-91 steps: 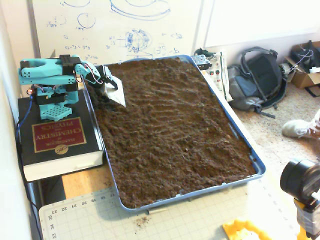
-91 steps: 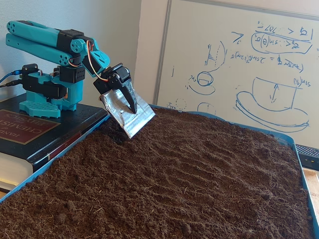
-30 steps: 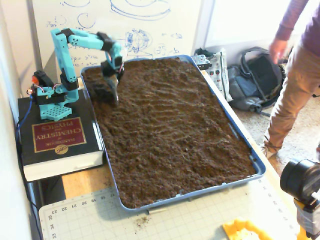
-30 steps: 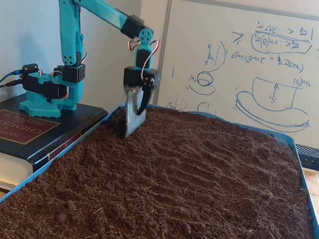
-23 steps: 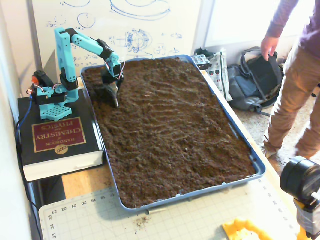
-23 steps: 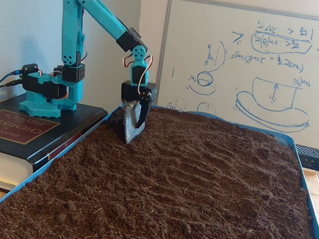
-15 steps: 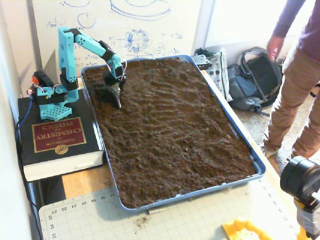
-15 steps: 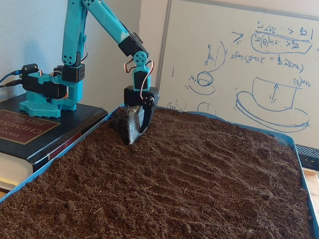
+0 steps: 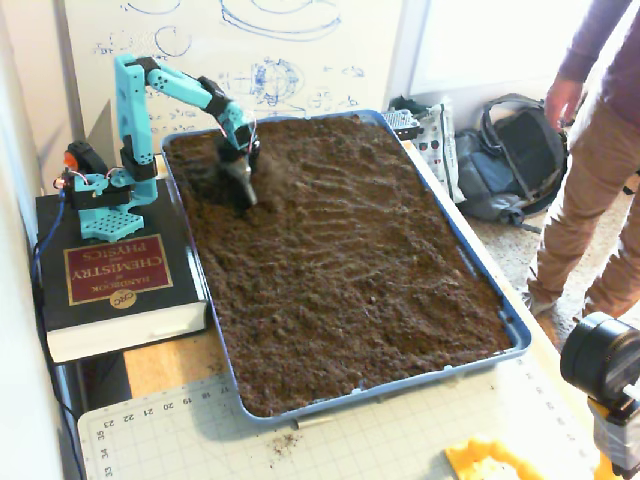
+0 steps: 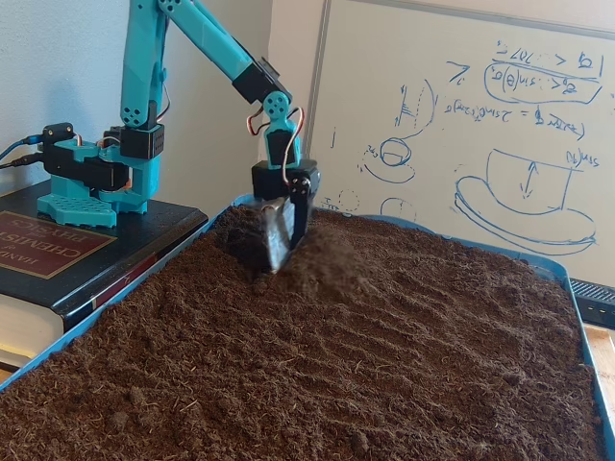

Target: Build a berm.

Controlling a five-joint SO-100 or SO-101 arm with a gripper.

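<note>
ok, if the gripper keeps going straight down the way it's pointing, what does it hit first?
Soil. The gripper points down with its metal blade already dug into the loose soil near the tray's corner. Below that probably the tray floor, though depth is hidden.

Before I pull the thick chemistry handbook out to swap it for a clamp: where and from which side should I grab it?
Hedged: grip the handbook by its near end, across the page edge, coming from the front of the table. The arm's base sits on its far half, and the tray runs right alongside, so only that end looks free. Lift the arm off first.
</note>
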